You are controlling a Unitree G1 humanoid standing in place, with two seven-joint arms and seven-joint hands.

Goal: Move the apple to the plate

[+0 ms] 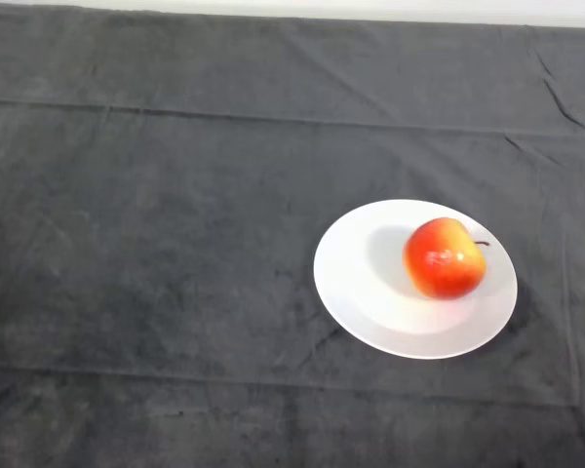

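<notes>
A red-and-yellow apple is lying on its side on the white plate, right of centre, which is sitting on the dark-clothed table.

The round white plate is hidden in part under the red and yellow apple, which covers the plate's surface right of its middle. The apple's underside cannot be seen. The dark grey cloth over the table is cut off by the left, right and near edges of the head view.
</notes>
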